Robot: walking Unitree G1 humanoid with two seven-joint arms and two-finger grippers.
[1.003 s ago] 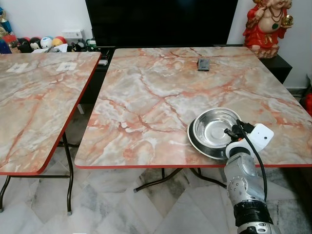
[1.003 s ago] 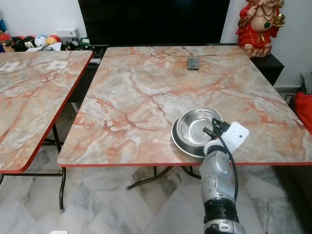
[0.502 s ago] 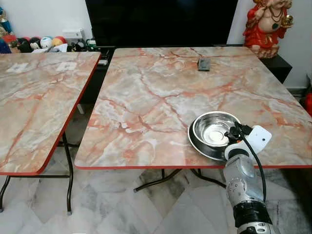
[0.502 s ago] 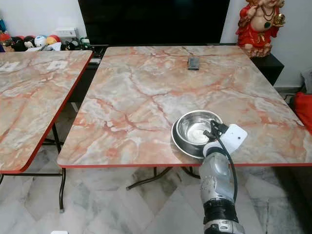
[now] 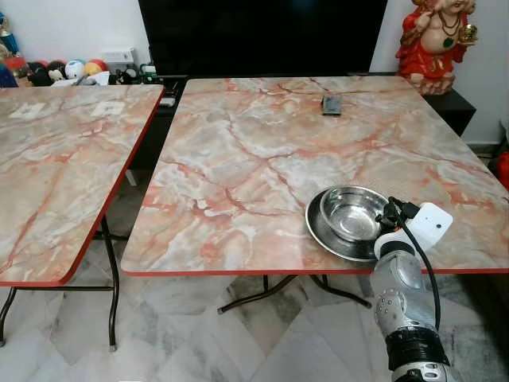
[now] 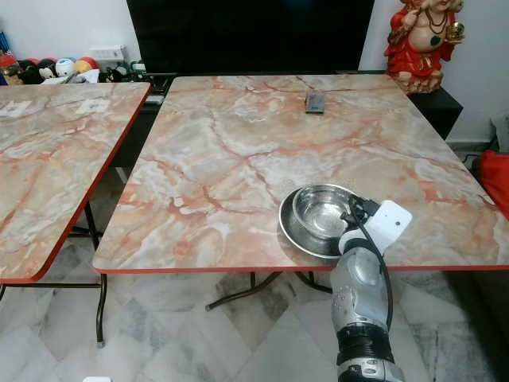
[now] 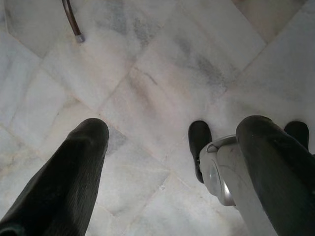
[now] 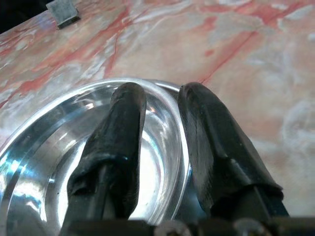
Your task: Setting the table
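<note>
Steel bowl with open fingers astride its rim, lower right of the frame

The steel bowl (image 5: 351, 219) sits in a shallow steel plate (image 5: 320, 232) near the front edge of the marble table (image 5: 262, 151); the right gripper (image 8: 160, 101) is open around the bowl's rim, one finger inside, one outside. Looks light and rigid but slick and shiny, so I'd guess the thin rim is the only real hold and it could twist. Left gripper (image 7: 172, 142) hangs spread apart over the floor

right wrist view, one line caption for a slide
Right tool open around the rim of a steel bowl on the marble table.
</note>
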